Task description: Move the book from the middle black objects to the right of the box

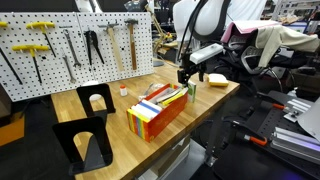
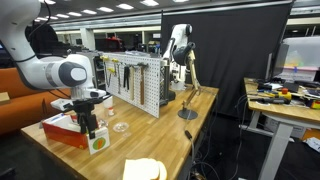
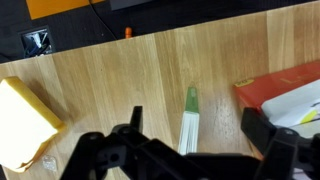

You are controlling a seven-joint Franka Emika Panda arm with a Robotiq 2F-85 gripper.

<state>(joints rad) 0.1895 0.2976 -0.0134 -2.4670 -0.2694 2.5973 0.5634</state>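
My gripper [image 3: 194,128] hangs open over the thin book [image 3: 190,105] just beside the box [image 3: 285,85]; closing off-centre could topple it.

Thin green-and-white book [image 3: 189,118] stands on edge; red box [image 3: 272,82] just beside it.

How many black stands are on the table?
2. The front black stand sits at the near corner; the rear black stand behind it, by the pegboard. Others may be hidden.
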